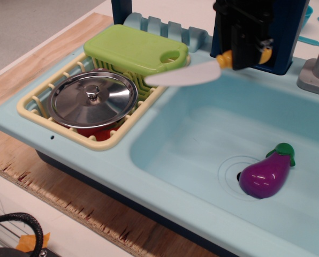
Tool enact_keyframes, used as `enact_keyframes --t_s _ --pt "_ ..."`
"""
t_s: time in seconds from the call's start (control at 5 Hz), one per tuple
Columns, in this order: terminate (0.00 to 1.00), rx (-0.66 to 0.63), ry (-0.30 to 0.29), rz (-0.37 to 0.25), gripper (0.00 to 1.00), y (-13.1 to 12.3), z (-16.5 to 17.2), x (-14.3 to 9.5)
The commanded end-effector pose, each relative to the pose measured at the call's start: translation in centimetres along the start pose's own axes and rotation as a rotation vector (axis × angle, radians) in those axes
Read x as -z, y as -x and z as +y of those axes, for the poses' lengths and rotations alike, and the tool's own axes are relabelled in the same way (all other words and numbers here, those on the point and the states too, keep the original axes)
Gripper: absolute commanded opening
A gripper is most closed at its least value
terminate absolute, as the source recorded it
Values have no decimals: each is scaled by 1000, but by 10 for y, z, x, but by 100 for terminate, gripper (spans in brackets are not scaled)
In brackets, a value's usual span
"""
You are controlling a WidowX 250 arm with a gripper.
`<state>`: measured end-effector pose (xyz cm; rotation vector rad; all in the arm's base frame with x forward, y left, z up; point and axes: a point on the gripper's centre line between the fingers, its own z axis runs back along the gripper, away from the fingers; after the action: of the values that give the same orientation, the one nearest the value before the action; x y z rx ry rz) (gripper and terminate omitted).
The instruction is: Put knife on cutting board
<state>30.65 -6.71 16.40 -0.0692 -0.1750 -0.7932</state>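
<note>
One gripper (244, 53), jaws pinching the yellow handle of one knife (187, 77). One cutting board (136, 50), one eggplant (267, 172), one lid (93, 98).

We count these:
White-bladed, yellow-handled toy knife (187, 76): one
Lime-green plastic cutting board (135, 51): one
Round steel lid (92, 99): one
Cream slatted dish rack (42, 114): one
Purple toy eggplant (266, 175): one
Pale blue sink (191, 144): one

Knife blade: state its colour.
White, on the knife held by the tool; its handle is yellow-orange. Shown in the observation.image view, the only one.
</note>
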Motion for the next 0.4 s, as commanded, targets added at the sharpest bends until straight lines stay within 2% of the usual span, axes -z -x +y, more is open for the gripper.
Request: enact_keyframes --t_s 0.0,0.2 --pt "0 63 -63 -42 0 8 16 -32" --pt "0 171 -94 -99 0 17 34 -34"
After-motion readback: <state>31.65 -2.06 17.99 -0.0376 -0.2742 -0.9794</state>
